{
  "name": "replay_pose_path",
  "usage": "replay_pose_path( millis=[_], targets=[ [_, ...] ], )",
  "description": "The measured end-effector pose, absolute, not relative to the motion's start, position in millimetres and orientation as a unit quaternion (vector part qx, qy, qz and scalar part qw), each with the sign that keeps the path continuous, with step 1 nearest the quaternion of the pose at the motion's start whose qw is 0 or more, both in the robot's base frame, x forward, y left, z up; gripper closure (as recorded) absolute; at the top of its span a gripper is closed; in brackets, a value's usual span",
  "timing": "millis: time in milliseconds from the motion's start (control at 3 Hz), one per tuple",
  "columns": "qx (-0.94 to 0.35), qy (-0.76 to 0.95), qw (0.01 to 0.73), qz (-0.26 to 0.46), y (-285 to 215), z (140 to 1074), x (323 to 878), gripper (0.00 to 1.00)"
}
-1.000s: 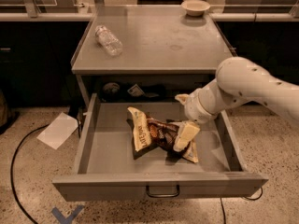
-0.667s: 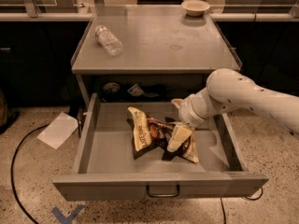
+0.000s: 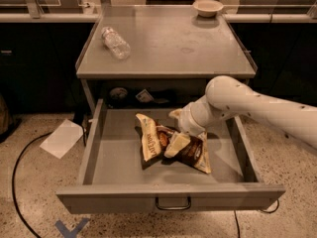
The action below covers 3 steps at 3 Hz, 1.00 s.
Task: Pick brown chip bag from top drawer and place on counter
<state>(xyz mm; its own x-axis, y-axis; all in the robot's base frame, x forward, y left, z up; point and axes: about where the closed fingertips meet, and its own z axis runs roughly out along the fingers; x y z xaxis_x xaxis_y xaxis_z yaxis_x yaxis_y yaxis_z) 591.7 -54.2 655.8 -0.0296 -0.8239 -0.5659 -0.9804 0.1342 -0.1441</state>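
Observation:
The brown chip bag (image 3: 150, 142), crumpled with cream ends, lies in the middle of the open top drawer (image 3: 115, 155). My gripper (image 3: 174, 129) reaches in from the right on a white arm. It is open and low over the bag's middle. One finger lies on top of the bag and the other is behind it, toward the drawer's back. The bag rests on the drawer floor. The counter (image 3: 173, 46) is the grey tabletop above the drawer.
A clear plastic bottle (image 3: 115, 42) lies on the counter's left side and a white bowl (image 3: 208, 6) stands at its back right. Dark items sit in the shelf behind the drawer. A sheet of paper (image 3: 62, 138) and a cable lie on the floor to the left.
My gripper has moved left and down across the drawer and now sits on the bag's middle. The bag has stayed in place.

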Motion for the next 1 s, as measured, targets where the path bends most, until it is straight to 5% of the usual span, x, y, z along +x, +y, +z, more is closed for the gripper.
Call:
replay_pose_path(
  millis=[1000],
  targets=[
    [-0.642,0.703,0.268,0.148,-52.7,651.2,591.3,0.89]
  ],
)
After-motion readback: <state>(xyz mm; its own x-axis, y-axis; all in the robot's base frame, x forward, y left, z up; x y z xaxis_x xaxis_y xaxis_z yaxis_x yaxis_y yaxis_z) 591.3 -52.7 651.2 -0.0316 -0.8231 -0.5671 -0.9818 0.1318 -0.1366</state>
